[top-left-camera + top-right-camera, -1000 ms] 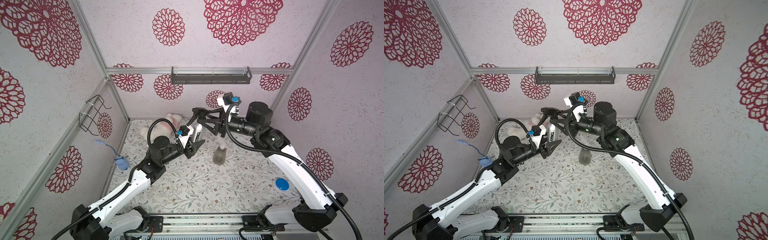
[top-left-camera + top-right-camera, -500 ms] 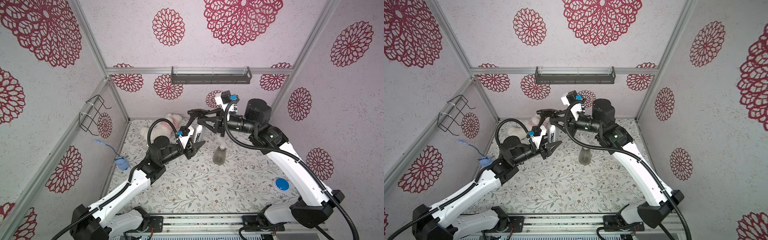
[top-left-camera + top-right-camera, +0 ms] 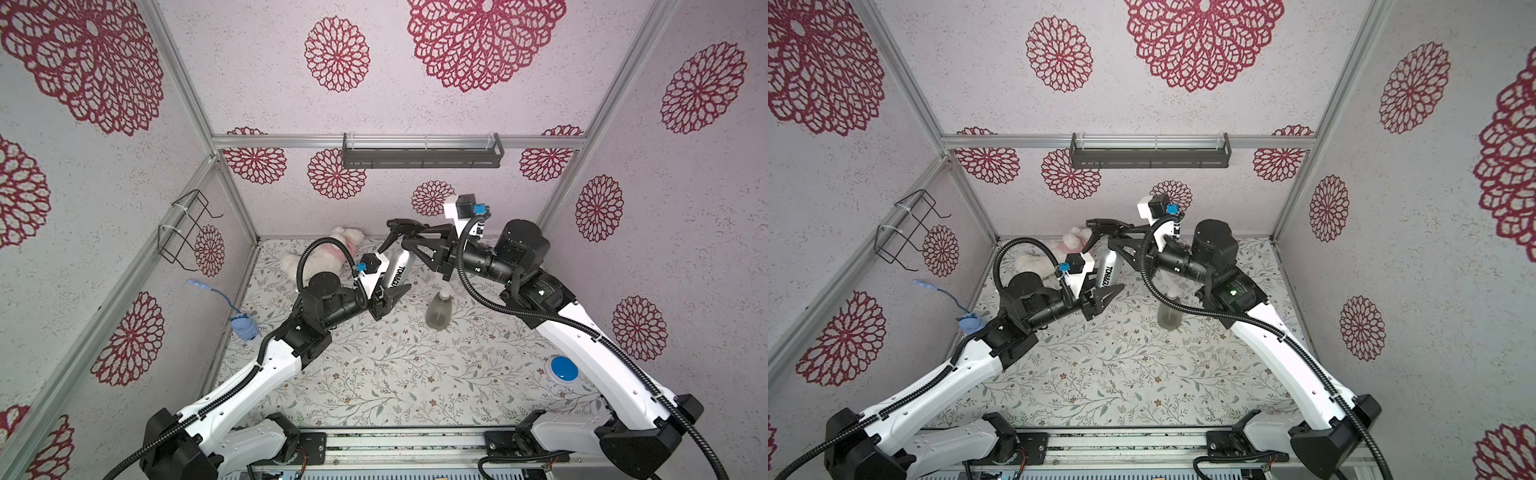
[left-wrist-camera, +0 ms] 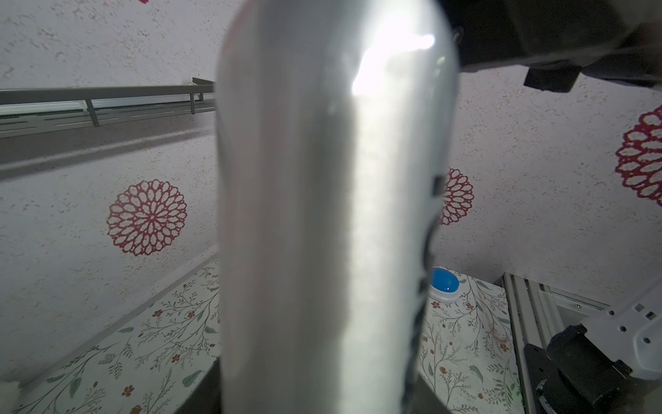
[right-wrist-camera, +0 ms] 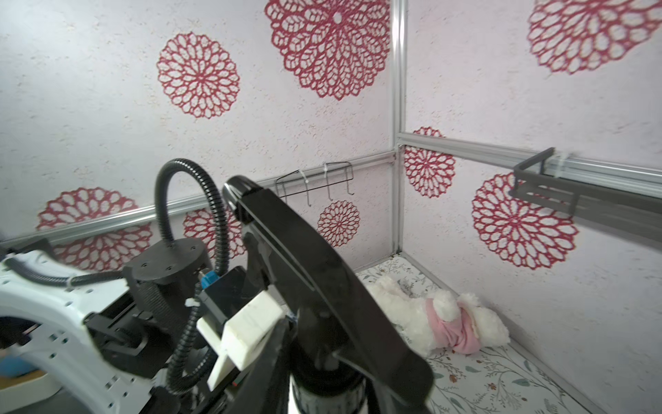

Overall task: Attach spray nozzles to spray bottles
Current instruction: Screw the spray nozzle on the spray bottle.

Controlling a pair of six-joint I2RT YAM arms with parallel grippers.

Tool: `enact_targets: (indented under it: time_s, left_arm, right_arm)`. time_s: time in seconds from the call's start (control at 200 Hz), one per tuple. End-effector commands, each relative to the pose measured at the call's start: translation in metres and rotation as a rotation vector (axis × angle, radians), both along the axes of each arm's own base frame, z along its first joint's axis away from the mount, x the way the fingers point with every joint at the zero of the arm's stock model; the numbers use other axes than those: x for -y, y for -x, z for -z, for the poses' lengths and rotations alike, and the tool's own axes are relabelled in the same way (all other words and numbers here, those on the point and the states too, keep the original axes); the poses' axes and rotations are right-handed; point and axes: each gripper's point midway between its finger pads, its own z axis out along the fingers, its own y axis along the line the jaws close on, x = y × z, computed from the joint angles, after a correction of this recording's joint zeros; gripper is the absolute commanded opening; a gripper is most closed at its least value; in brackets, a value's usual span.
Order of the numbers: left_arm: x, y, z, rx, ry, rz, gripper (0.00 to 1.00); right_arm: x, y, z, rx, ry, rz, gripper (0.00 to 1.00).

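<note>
Mid-air at the far centre, the left gripper (image 3: 388,297) is clenched around the silver aluminium bottle (image 3: 398,270), while the right gripper (image 3: 409,243) grasps the black trigger nozzle (image 3: 401,226) seated on its neck — probably mid-screwing. The smoky plastic bottle (image 3: 438,311) stands just right, seemingly already capped with the clear nozzle (image 3: 444,294).

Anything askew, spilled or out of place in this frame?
Nothing spilled or damaged. The silver bottle is held tilted off the table, black nozzle at its top. The grey-brown bottle stands upright. Unrelated to the job: a white plush toy lies by the back wall.
</note>
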Motion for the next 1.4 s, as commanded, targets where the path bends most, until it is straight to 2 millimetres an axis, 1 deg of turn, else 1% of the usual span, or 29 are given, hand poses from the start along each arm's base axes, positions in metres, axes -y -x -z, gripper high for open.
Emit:
enact_targets:
  time_s: [0.0, 0.105, 0.175, 0.23, 0.325, 0.405, 0.47, 0.565, 0.65, 0.926, 1.041, 1.131, 1.256, 1.396]
  left_arm:
    - [-0.013, -0.011, -0.043, 0.090, 0.121, -0.082, 0.00]
    - [-0.013, -0.015, -0.051, 0.105, 0.149, -0.096, 0.00]
    - [-0.011, -0.017, -0.054, 0.119, 0.160, -0.096, 0.00]
    - [-0.010, -0.018, -0.054, 0.129, 0.165, -0.091, 0.00]
    - [-0.010, -0.021, -0.052, 0.137, 0.157, -0.102, 0.00]
    - [-0.013, -0.022, -0.050, 0.137, 0.139, -0.126, 0.00]
    - [-0.018, -0.022, -0.049, 0.146, 0.126, -0.152, 0.00]
    - [-0.023, -0.023, -0.048, 0.143, 0.096, -0.184, 0.00]
    - [-0.024, -0.025, -0.047, 0.137, 0.078, -0.197, 0.00]
    - [-0.030, -0.030, -0.044, 0.112, 0.023, -0.246, 0.00]
    - [-0.033, -0.033, -0.046, 0.116, 0.023, -0.284, 0.00]
    - [-0.033, -0.035, -0.046, 0.130, 0.027, -0.298, 0.00]
    - [-0.029, -0.034, -0.047, 0.161, 0.045, -0.305, 0.00]
    - [-0.025, -0.035, -0.042, 0.179, 0.016, -0.314, 0.00]
  right_arm:
    - [0.000, -0.010, 0.005, -0.003, -0.061, 0.142, 0.21]
    - [-0.009, -0.012, 0.015, -0.006, -0.107, 0.236, 0.20]
    - [-0.021, -0.009, 0.023, -0.032, -0.147, 0.244, 0.20]
    - [-0.030, -0.006, 0.026, -0.066, -0.188, 0.212, 0.20]
    - [-0.034, -0.008, 0.027, -0.122, -0.224, 0.228, 0.18]
    - [-0.030, -0.015, 0.029, -0.149, -0.170, 0.319, 0.16]
    - [-0.028, -0.016, 0.028, -0.139, -0.117, 0.377, 0.16]
    - [-0.034, -0.021, 0.042, -0.150, 0.030, 0.448, 0.16]
    - [-0.037, -0.024, 0.053, -0.166, 0.088, 0.480, 0.15]
    - [-0.029, -0.039, 0.069, -0.145, 0.240, 0.676, 0.13]
    - [-0.028, -0.040, 0.070, -0.167, 0.221, 0.737, 0.12]
    - [-0.033, -0.042, 0.072, -0.225, 0.144, 0.746, 0.12]
    - [-0.047, -0.043, 0.078, -0.307, 0.011, 0.727, 0.13]
    - [-0.062, -0.048, 0.088, -0.346, 0.003, 0.766, 0.13]
